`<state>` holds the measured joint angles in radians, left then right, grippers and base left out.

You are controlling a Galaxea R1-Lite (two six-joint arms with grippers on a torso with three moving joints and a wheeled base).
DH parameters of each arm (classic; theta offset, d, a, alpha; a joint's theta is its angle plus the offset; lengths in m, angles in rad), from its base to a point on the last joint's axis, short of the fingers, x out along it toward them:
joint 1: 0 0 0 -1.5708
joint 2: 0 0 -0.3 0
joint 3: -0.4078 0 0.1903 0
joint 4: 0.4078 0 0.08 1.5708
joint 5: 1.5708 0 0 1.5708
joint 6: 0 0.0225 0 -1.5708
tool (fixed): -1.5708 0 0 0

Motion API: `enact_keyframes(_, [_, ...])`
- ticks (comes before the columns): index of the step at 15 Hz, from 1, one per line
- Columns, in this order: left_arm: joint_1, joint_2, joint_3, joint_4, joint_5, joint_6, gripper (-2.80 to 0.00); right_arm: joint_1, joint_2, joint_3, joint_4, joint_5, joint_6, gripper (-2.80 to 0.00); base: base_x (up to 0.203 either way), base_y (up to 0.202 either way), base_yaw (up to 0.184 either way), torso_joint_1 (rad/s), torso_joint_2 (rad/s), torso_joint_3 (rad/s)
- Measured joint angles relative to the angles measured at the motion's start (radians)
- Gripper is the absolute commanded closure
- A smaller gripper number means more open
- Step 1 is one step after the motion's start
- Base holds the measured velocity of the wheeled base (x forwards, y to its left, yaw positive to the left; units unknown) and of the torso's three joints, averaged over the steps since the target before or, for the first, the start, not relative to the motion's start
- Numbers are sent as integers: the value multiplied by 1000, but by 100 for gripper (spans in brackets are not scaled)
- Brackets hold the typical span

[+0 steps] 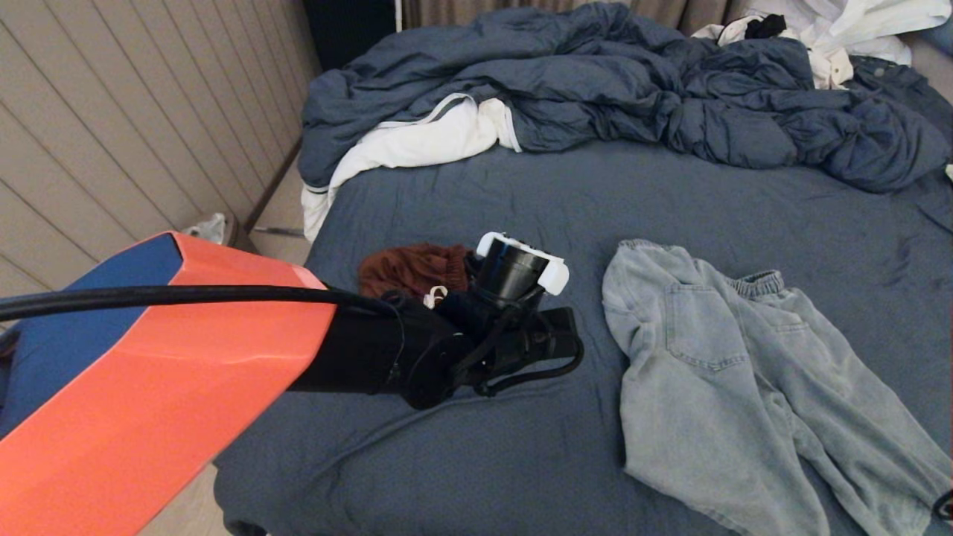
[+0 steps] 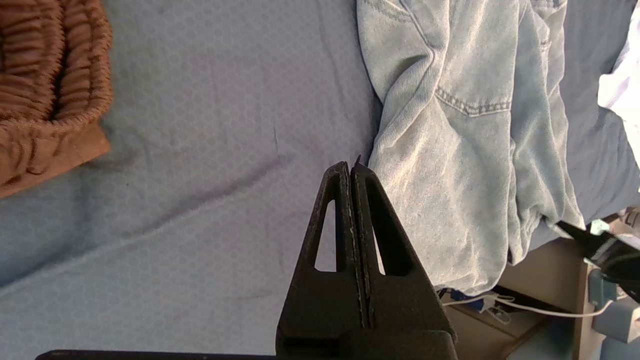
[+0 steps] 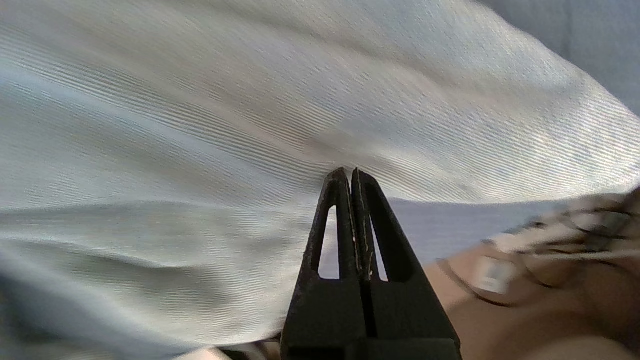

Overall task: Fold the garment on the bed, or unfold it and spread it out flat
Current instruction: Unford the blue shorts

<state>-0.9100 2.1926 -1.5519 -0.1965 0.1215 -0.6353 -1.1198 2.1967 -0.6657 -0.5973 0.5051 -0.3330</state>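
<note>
Head view: we see the denim garment point(image 1: 744, 387) lying rumpled on the bed point(image 1: 521, 208), near right | soft, floppy; we'd pinch its waistband | left gripper point(image 2: 350, 167) and right gripper point(image 3: 348, 172) both closed, empty.

The wide bed with its slate-blue fitted sheet point(image 1: 521, 201) carries pale-blue denim trousers point(image 1: 730, 387) lying crumpled on its right side; a rust-brown ribbed garment point(image 1: 409, 269) lies at left; a rumpled dark-blue duvet point(image 1: 633, 89) is heaped along the far side.
</note>
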Motion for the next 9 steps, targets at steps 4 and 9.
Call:
enact_keyframes(4, [16,-38,0,7,2,-1,0,9,-149,-143,246,84,84,0,0,0,0,0,0,0])
enact_keyframes(9, [113,-149,7,101,11,21,0,137,-302,-408,611,114,255,0,0,0,0,0,0,0])
